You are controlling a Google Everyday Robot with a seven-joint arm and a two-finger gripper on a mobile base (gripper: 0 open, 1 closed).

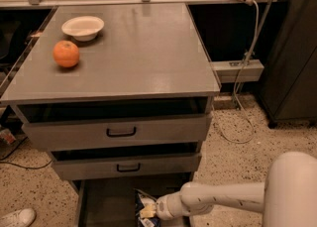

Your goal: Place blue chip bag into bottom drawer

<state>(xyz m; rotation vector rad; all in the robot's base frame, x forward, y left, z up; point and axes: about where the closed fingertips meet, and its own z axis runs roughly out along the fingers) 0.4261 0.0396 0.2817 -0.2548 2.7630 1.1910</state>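
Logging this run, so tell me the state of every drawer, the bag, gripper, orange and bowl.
Top drawer: ajar.
Middle drawer: ajar.
Bottom drawer: pulled out.
Blue chip bag: crumpled, inside bottom drawer.
Gripper: in bottom drawer, at the bag.
Orange: whole.
Bowl: upright, empty.

Arm (223,197): one smooth tubular link, off-white with a matte plastic look, no cables, screws or markings visible on it. It widens at the right into a large rounded housing (293,191) of the same off-white, which is cut off by the picture's corner. Gripper (147,212): joined to the link by a short, thicker ringed collar (167,206) in white. It shows pale yellowish-tan parts at its tip and sits low at the arm's left end, inside the open bottom drawer (106,206).
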